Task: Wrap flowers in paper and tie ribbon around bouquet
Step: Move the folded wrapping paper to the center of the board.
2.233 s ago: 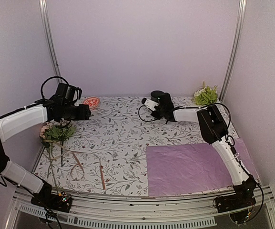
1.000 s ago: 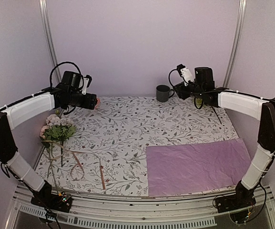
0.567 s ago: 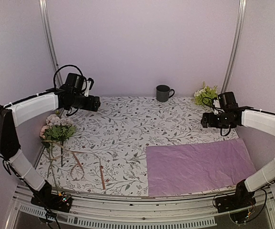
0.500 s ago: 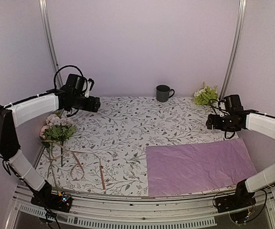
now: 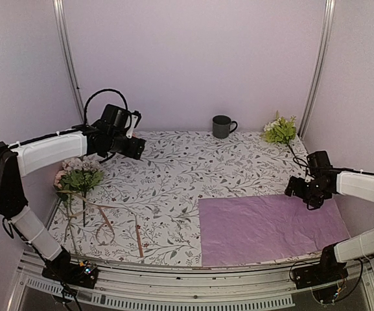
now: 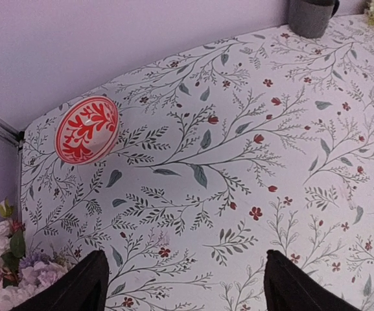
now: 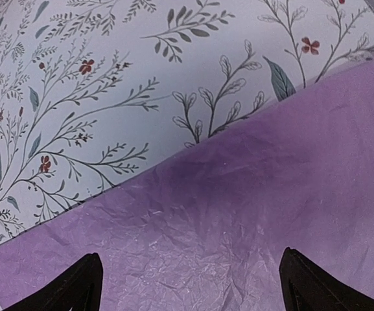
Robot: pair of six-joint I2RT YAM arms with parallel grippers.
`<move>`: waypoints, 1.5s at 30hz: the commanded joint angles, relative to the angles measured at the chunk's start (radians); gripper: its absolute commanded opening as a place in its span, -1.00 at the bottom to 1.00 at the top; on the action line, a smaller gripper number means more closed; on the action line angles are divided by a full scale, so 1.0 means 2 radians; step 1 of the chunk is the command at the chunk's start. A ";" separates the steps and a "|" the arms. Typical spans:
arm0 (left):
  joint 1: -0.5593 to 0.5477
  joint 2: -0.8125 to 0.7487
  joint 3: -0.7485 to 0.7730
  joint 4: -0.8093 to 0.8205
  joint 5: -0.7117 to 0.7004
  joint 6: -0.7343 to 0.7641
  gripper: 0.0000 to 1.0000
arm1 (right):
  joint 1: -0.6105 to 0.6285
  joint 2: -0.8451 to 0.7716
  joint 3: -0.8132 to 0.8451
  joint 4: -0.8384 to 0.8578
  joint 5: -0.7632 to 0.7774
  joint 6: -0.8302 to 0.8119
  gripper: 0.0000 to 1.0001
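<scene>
Comparing with half a second ago: same place at the left edge of the cloth (image 5: 174, 178) for the flowers (image 5: 76, 176), same loose loops just in front of them for the ribbon (image 5: 102, 223). Farther right and slightly lower over the back-left of the cloth for the left gripper (image 5: 137, 148), fingers (image 6: 83, 288) spread wide, nothing between them. Unmoved on the front-right quarter, flat and crinkled: the paper (image 5: 264, 227). Down from beside the green sprig (image 5: 279, 129) to the paper's far edge for the right gripper (image 5: 299, 188), likewise spread wide and empty.

Cropped in the left wrist view: flowers to a few pale blooms at the lower left corner, mug (image 6: 310, 14) to its base at the top edge. Hidden from above behind the left gripper: the red patterned bowl (image 6: 86, 128). Touching the paper or just clear of it on the right: impossible to tell.
</scene>
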 commanded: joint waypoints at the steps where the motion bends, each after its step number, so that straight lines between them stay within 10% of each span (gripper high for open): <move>1: -0.024 0.010 0.001 0.005 -0.006 0.026 0.67 | -0.001 0.020 -0.024 0.006 -0.006 0.064 0.89; 13: -0.051 0.028 -0.004 0.012 0.074 0.036 0.63 | 0.069 0.159 0.016 0.075 -0.083 0.056 0.72; 22: -0.099 0.088 0.018 -0.028 0.138 0.056 0.57 | 0.211 0.307 0.187 0.055 -0.161 -0.026 0.69; 35: -0.105 0.118 0.026 -0.043 0.144 0.047 0.54 | 0.212 0.467 0.536 0.007 -0.262 -0.150 0.58; 45: -0.104 0.162 0.051 -0.088 0.113 0.028 0.51 | 0.101 0.271 0.311 -0.034 -0.228 -0.115 0.55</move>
